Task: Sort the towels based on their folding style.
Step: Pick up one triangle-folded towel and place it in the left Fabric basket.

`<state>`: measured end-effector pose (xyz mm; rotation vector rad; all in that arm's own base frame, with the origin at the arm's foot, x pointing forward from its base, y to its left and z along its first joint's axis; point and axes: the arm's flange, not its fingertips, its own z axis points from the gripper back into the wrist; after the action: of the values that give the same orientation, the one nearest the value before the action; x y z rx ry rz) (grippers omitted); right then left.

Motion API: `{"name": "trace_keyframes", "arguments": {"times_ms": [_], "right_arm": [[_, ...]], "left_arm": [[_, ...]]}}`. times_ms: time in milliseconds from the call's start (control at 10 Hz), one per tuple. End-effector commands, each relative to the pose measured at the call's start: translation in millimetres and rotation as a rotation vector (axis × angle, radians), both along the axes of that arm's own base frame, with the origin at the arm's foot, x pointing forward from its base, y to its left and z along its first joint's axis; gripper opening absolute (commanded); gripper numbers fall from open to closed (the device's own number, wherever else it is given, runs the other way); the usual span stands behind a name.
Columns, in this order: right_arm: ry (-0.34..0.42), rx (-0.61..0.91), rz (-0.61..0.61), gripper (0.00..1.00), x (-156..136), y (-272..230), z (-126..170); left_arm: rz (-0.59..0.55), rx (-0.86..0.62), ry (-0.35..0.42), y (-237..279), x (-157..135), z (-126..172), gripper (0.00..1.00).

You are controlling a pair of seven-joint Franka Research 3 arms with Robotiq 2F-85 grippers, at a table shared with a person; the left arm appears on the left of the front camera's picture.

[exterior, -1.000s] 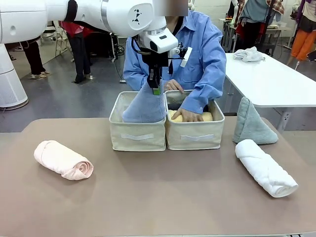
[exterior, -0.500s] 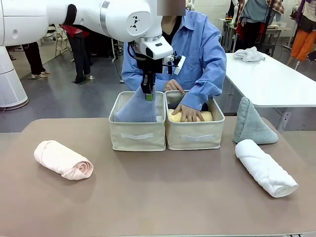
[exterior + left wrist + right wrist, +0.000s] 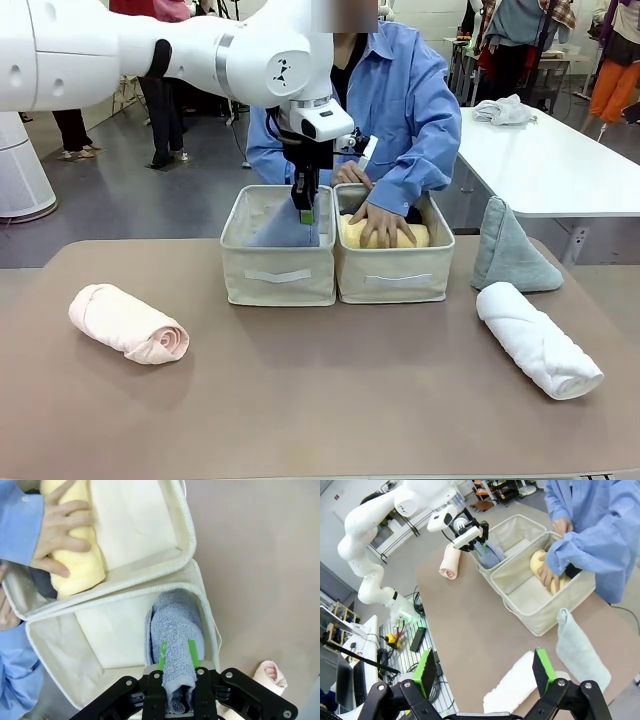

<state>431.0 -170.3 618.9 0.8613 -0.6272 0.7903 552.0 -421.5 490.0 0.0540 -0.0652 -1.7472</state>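
The left gripper (image 3: 306,208) is pinched shut on the tip of the pale blue cone towel (image 3: 283,230). The towel sits down inside the left basket (image 3: 278,272), toward its right side. The step in hand looks like the release. The fingers should open only once the cone's broad base rests on the basket floor, which is hidden here. They should then rise straight up, so the green pads do not drag the loose terry tip and topple or unfold the cone. It is wise to keep off the shared wall, because the person's hand (image 3: 378,222) presses the yellow roll (image 3: 420,236) in the right basket (image 3: 393,278) just beside it.

At the table's left, the pink roll (image 3: 128,323) is a soft, fat cylinder with a spiral end. Both baskets are beige fabric with upright walls. At the right, the grey-green cone (image 3: 510,250) stands upright. Nearer lies the white roll (image 3: 538,340), wrapped on the diagonal. The right gripper (image 3: 484,672) hangs wide open and empty.
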Motion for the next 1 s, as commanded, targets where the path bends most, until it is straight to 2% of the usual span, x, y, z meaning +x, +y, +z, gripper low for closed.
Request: {"name": "trace_keyframes", "arguments": {"times_ms": [0,200,300,400,500,600,900], "right_arm": [[-0.007,0.02,-0.002,1.0,-0.2,0.8,0.1],[-0.007,0.02,-0.002,1.0,-0.2,0.8,0.1],[-0.007,0.02,-0.002,1.0,-0.2,0.8,0.1],[-0.007,0.02,-0.002,1.0,-0.2,0.8,0.1],[-0.007,0.02,-0.002,1.0,-0.2,0.8,0.1],[-0.007,0.02,-0.002,1.0,-0.2,0.8,0.1],[-0.007,0.02,-0.002,1.0,-0.2,0.8,0.1]], "left_arm": [[0.099,-0.023,0.035,-4.8,13.4,-3.3,0.15],[0.115,-0.007,0.051,-6.6,16.4,-10.3,0.15],[0.115,-0.014,0.056,-6.0,17.1,-9.8,0.38],[0.115,-0.015,0.059,-5.9,16.3,-9.3,0.74],[0.116,-0.021,0.059,-5.1,16.5,-7.5,0.96],[0.117,-0.024,0.061,-4.6,15.8,-6.7,1.0],[0.112,-0.02,0.065,-3.0,14.5,-6.6,1.0]]}}
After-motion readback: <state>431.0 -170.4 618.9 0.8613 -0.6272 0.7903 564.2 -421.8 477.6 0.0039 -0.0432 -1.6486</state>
